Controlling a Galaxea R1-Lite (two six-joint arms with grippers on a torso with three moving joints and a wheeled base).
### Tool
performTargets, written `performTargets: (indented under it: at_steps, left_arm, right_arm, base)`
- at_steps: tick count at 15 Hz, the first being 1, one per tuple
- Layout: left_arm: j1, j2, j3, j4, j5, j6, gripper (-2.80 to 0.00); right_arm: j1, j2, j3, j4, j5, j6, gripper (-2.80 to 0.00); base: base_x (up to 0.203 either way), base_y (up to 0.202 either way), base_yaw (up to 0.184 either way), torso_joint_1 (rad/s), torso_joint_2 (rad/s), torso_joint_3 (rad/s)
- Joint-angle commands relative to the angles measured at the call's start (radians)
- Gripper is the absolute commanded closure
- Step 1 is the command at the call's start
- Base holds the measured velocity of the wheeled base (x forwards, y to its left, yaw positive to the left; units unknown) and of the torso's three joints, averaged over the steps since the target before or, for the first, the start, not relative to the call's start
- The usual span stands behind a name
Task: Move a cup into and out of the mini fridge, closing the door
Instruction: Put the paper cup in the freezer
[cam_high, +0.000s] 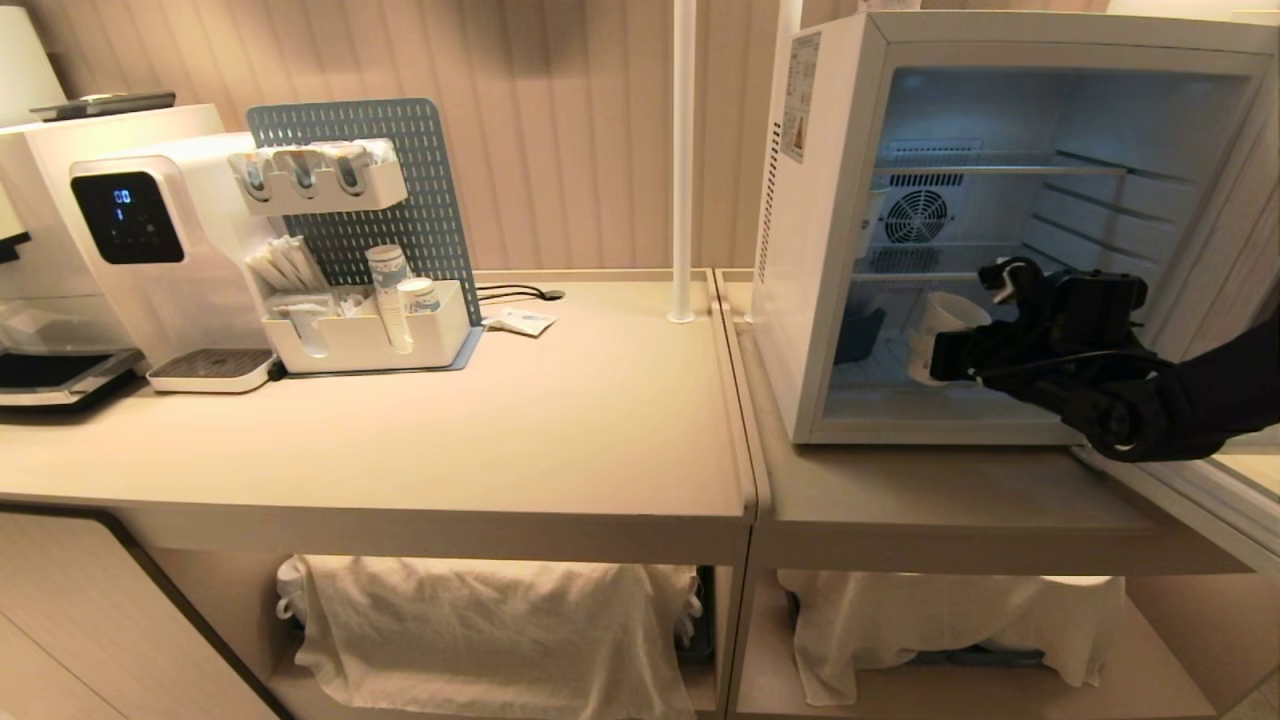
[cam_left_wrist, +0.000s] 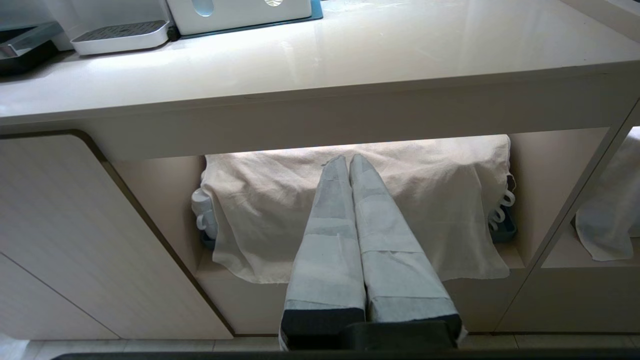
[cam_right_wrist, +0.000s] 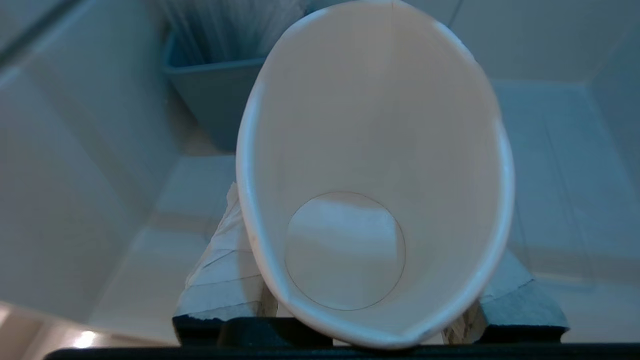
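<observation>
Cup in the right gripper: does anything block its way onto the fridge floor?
Nothing visible does. The right gripper holds the cup inside the mini fridge, its door swung open. A dark tub sits at the back left, clear of the floor under the cup.

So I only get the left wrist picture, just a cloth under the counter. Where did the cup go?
Observer: The right gripper holds the cup inside the fridge.
Operator: Is the cup squashed?
Observer: Yes, in the right wrist view its rim is pinched into an oval.
Operator: Is the door shut?
Observer: No, the door hangs open on the right.
</observation>
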Motion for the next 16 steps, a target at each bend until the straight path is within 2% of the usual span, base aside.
performTargets:
  at_steps: [1, 6, 13, 14, 15, 16]
  left_arm:
    - [0.0, 0.0, 0.0, 0.0, 0.0, 0.0, 0.0]
    - [0.0, 0.0, 0.0, 0.0, 0.0, 0.0, 0.0]
    - [0.0, 0.0, 0.0, 0.0, 0.0, 0.0, 0.0]
    - [0.0, 0.0, 0.0, 0.0, 0.0, 0.0, 0.0]
    - [0.0, 0.0, 0.0, 0.0, 0.0, 0.0, 0.0]
    - [0.0, 0.0, 0.0, 0.0, 0.0, 0.0, 0.0]
  right_arm:
    - [-0.002, 0.035, -0.024, -0.008, 0.002, -0.003, 0.0]
    - [-0.001, 0.064, -0.046, -0.002, 0.002, -0.044, 0.0]
    - [0.001, 0.081, -0.057, -0.003, 0.007, -0.063, 0.0]
    - [0.002, 0.084, -0.063, -0.001, 0.009, -0.063, -0.22]
    - [0.001, 0.088, -0.071, 0.001, 0.01, -0.071, -2.8]
    - [0.001, 0.091, -0.079, 0.001, 0.011, -0.079, -2.8]
  base:
    - [0.0, 0.0, 0.0, 0.0, 0.0, 0.0]
    - [0.0, 0.0, 0.0, 0.0, 0.0, 0.0]
    - [0.0, 0.0, 0.0, 0.0, 0.0, 0.0]
    - [0.0, 0.0, 0.0, 0.0, 0.0, 0.0]
    - [0.0, 0.0, 0.0, 0.0, 0.0, 0.0]
    - [0.0, 0.0, 0.0, 0.0, 0.0, 0.0]
